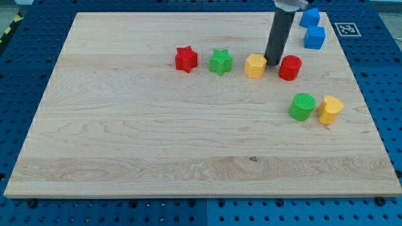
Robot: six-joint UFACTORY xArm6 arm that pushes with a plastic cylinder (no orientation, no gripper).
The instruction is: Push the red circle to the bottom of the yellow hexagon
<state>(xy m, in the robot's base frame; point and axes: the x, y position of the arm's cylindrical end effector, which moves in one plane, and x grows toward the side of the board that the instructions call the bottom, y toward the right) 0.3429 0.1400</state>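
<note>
The red circle [289, 68] lies on the wooden board at the view's upper right. The yellow hexagon [255, 65] lies just to its left, at about the same height. My tip [274, 63] is down on the board in the narrow gap between them, close to the red circle's left edge and the hexagon's right edge. I cannot tell whether it touches either one. The dark rod rises from the tip toward the view's top.
A green star [220, 61] and a red star [186, 59] lie in a row left of the hexagon. A green circle [302, 106] and another yellow block [330, 109] lie below the red circle. Two blue blocks [315, 37] sit at the board's top right corner.
</note>
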